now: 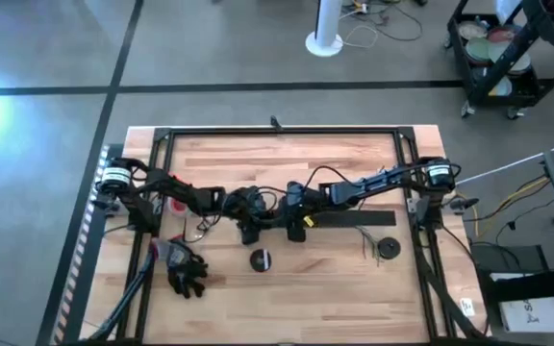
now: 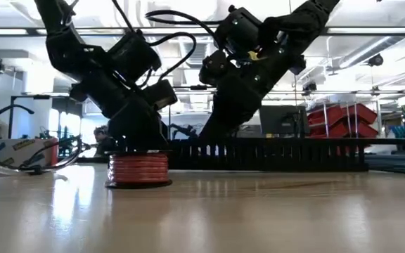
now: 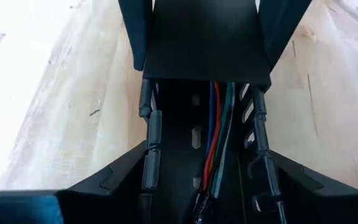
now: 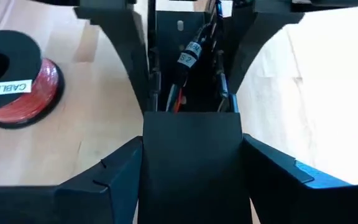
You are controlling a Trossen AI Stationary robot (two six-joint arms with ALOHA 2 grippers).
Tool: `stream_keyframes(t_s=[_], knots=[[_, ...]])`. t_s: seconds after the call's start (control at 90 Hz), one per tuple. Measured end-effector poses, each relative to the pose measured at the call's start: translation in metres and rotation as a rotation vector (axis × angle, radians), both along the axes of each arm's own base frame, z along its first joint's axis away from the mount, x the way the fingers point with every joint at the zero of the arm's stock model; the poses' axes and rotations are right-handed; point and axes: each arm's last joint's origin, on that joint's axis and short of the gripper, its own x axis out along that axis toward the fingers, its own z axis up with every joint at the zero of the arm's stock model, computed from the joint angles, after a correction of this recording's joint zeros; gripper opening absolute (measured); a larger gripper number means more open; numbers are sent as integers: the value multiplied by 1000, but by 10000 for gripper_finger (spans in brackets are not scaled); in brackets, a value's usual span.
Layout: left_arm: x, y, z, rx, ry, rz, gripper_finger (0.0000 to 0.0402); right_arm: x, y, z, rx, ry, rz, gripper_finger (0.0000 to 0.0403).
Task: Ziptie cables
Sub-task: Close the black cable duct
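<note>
**Table centre: 2 grippers on a wire duct**

At the middle of the wooden table (image 1: pixel 335 284), both arms reached inward and met over a long black comb-toothed duct (image 2: pixel 280 155) lying flat on the boards. The left gripper (image 3: pixel 207 152) straddled the duct, 1 finger against each toothed wall, clamping it from both sides. The right gripper (image 4: pixel 191 140) faced it from the other end and pinched a flat black cover (image 4: pixel 191 180) by its 2 long edges; the cover sat over the duct's channel, and its free edge lay between the 2 grippers.

The cables (image 3: pixel 215 143) – thin red, blue and green wires – ran lengthwise inside the open channel between the rows of teeth. In the right wrist view, some of them carried small white labels. The ziptie could not be picked out in any view.

A red wire spool (image 4: pixel 17 81) with black flanges stood just beside the duct, on the near side of the table. A black glove (image 1: pixel 186 271) lay toward the left arm's near corner – well apart from the duct – and a flat black bar (image 1: pixel 359 219) lay under the right arm.
</note>
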Motion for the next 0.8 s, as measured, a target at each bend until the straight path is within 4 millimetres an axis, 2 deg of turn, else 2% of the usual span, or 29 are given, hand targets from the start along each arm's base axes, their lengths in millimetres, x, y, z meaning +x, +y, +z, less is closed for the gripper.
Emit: stream_keyframes(t_s=[0.144,0.344,0.6,0.8], knots=[[2,0,1,-4,1,-2,227,0,0,0,16,-4,18,228],[4,0,-1,-6,0,-5,224,-3,-2,-1,21,35,-22,218],[7,-1,-11,-25,-20,2,222,-5,-4,-3,22,72,-46,227],[15,0,-11,-24,-29,-6,228,-4,-2,-1,53,71,12,221]])
